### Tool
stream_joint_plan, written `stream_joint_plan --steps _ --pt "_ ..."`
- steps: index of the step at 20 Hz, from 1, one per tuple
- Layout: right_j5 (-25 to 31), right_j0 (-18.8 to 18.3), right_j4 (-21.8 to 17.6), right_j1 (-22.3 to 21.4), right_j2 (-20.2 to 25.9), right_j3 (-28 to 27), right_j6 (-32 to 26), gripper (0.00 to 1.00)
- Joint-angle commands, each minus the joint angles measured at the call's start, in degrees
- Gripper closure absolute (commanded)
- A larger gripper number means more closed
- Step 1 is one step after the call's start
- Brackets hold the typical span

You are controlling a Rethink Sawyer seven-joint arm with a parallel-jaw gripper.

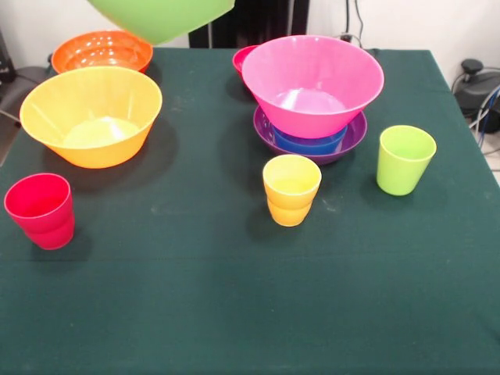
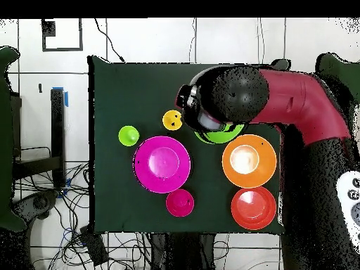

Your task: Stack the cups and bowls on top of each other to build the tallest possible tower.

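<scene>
Glossy plastic, the lime green bowl hung lifted at the front view's top; the tower sat mid-table. Overhead, the arm hid the bowl; grip unknowable. Likely light, stiff, slippery; hold its rim.

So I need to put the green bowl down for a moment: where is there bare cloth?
The near strip of the table, in front of the red cup, yellow cup and green cup, is bare. So is the gap between the light orange bowl and the pink bowl. Crowded: the stack under the pink bowl, with the small red bowl behind.
</scene>
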Motion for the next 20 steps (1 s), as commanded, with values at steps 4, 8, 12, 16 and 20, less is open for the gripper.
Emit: stream_joint_plan --steps 4,8,12,16,20 --pt "-1.7 4.8 0.8 -2.8 -1.3 10.9 1.5 1.00" --pt "-4.7 6.4 0.7 -2.9 -2.0 12.6 3.9 1.00" --pt "-8.4 8.0 0.9 -3.9 -3.1 15.4 6.5 1.00" --pt "-10.3 9.7 1.1 -2.9 -4.2 15.5 7.8 1.00" --pt "-13.0 11.2 1.0 -1.7 -5.5 15.8 8.9 1.00"
